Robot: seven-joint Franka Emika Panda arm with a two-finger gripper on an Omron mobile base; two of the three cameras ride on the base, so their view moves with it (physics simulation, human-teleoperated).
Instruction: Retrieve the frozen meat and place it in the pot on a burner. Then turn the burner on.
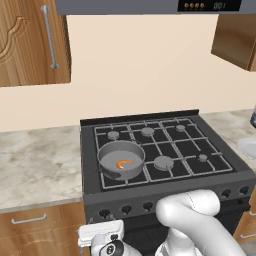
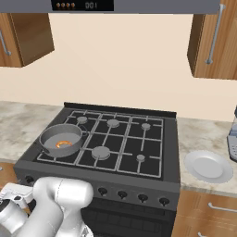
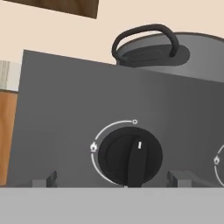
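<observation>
Stove [image 1: 165,192]: meat [image 1: 123,163] in pot [image 1: 121,159]; fingers [image 3: 51,178] barely visible.

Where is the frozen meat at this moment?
The frozen meat lies inside the pot, which stands on the front left burner of the stove, seen in both base views.
</observation>
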